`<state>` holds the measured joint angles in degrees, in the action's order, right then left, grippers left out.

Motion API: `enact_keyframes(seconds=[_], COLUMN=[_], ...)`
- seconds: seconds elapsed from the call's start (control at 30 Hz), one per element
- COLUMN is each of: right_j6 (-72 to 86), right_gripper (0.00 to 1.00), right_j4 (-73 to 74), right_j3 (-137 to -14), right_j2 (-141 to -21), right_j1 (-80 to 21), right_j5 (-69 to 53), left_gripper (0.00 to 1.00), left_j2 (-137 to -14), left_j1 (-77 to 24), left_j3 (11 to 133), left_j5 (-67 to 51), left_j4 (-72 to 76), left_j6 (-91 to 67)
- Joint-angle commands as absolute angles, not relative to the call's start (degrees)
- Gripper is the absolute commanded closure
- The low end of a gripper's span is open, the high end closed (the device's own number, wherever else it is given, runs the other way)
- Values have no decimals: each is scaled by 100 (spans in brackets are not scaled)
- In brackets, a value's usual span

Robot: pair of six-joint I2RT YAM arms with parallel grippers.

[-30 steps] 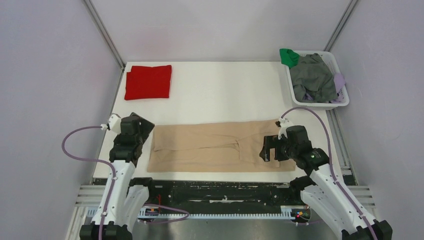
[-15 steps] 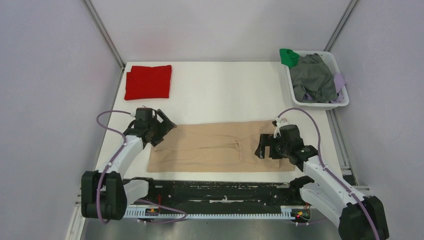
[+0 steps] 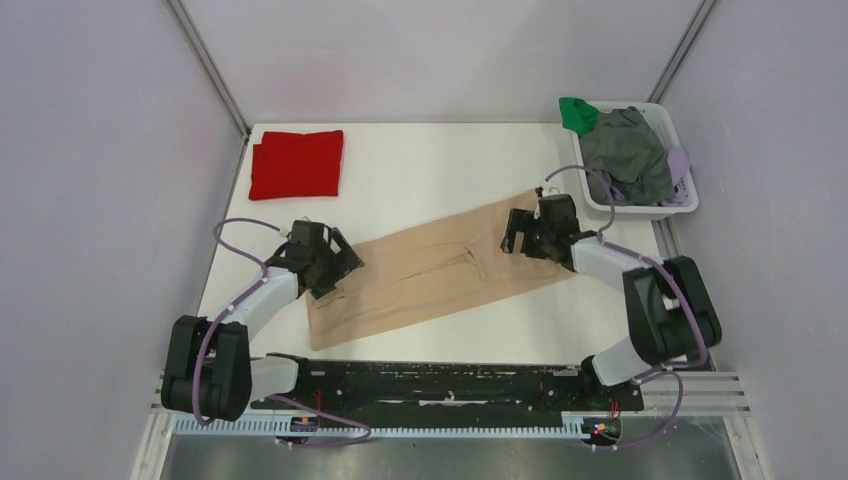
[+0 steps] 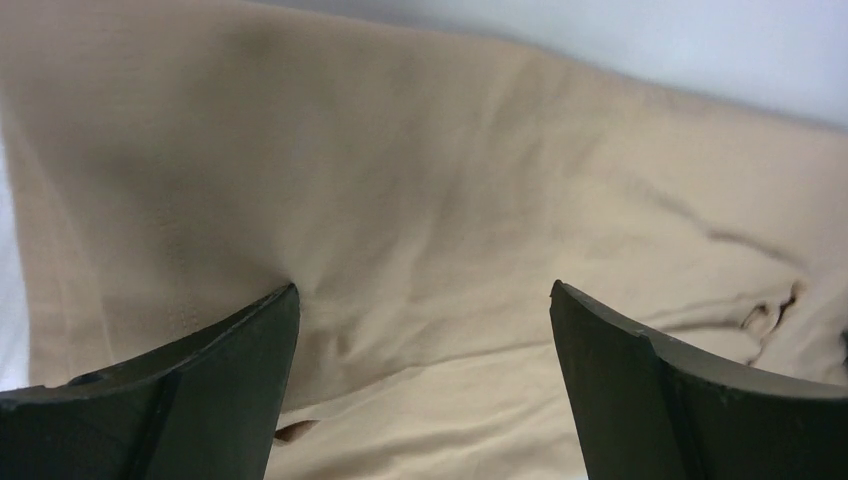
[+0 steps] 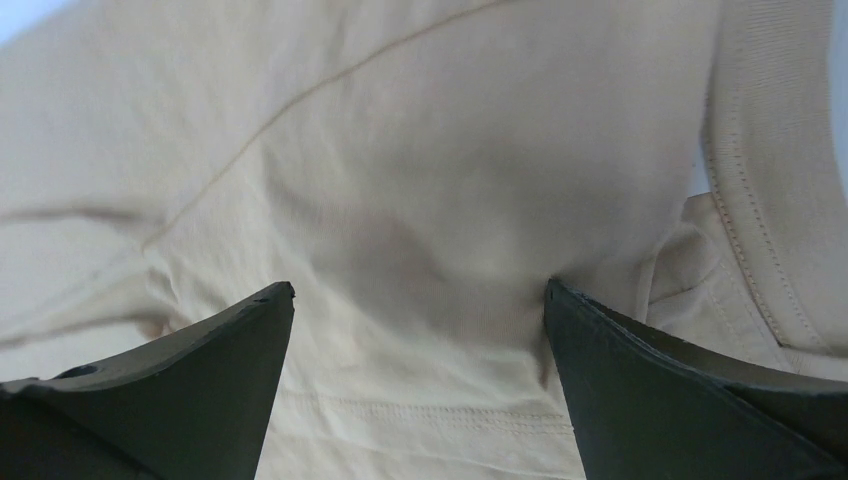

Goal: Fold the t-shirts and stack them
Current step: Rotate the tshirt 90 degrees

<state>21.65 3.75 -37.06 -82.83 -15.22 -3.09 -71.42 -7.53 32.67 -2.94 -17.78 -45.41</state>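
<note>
The beige t-shirt (image 3: 430, 275), folded into a long strip, lies slanted across the table, its left end near the front and its right end farther back. My left gripper (image 3: 340, 265) is open, with its fingertips (image 4: 255, 345) resting on the strip's left part (image 4: 430, 180). My right gripper (image 3: 517, 232) is open, with its fingertips (image 5: 600, 345) resting on the strip's right end (image 5: 420, 200), beside the ribbed collar (image 5: 770, 150). The red t-shirt (image 3: 296, 164) lies folded to a rectangle at the far left corner. The white neck label is hidden.
A white basket (image 3: 682, 208) at the far right holds grey clothes (image 3: 625, 160) and a green cloth (image 3: 577, 113). The white table (image 3: 440, 170) is bounded by metal frame posts and walls. A black rail runs along the near edge.
Both arms have reached out onto the beige shirt. The strip has swung from lying along the front edge to a slant, its right end moving toward the back.
</note>
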Motion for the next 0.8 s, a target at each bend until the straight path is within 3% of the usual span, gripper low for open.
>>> enact_keyframes(seconds=[0.0, 0.23, 0.53, 0.67, 0.77], right_j6=[2160, 1760, 2907, 3580, 3540], right_gripper=[2, 2, 2, 2, 2], right_j4=[-236, 590, 283, -1326, -1724], right_j3=[-4806, -8176, -12221, -12048, -12332], right_j2=[-9670, -12328, -15265, -15494, -15687], right_j1=[-1284, -1178, -1458, -1754, -1959], right_j5=[-35, -474, -2438, -2213, -1858], left_gripper=[0, 0, 0, 0, 0], left_j2=[-7045, -7078, -7841, -8407, -8696], left_j1=[-1523, -2748, -4634, -5400, -5672], left_j3=[2988, 2894, 2892, 3287, 3638], left_j5=[-133, -81, 326, 389, 260], left_j4=[-1587, -1384, -337, -28, -30], left_j6=[-5014, -5802, -6680, -6788, -6692])
